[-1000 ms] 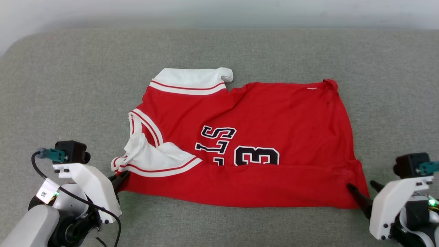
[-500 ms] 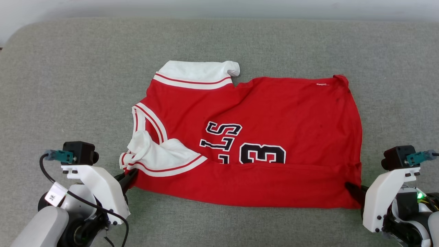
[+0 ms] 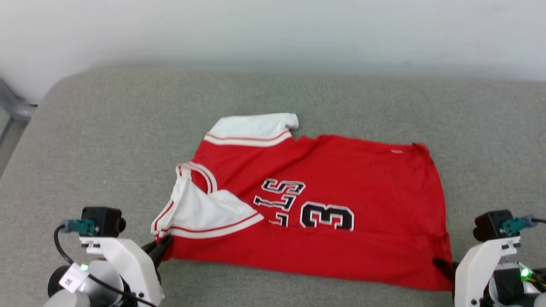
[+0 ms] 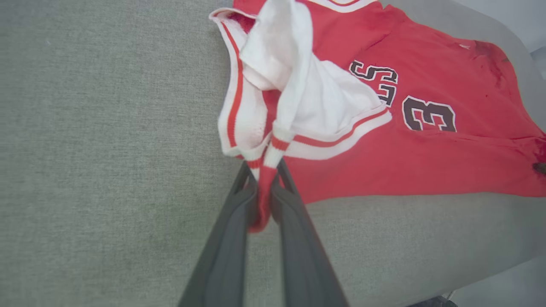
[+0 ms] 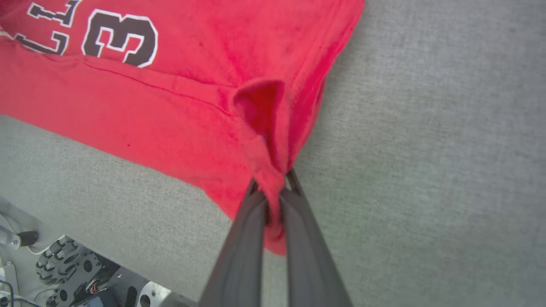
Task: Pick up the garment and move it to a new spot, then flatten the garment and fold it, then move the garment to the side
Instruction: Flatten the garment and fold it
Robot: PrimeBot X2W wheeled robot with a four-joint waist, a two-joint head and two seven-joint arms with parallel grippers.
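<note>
Left hand (image 4: 263,172) grips the garment (image 3: 362,179) at its sleeve corner and right hand (image 5: 273,181) pinches its hem corner, apparently to lift that edge for folding.

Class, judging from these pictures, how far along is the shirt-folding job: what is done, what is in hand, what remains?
Done: the shirt lies spread on the grey cushion, its near edge folded over part of the numbers. In hand: the left gripper and right gripper each pinch a near corner. Left: finishing the fold and moving it aside.
</note>
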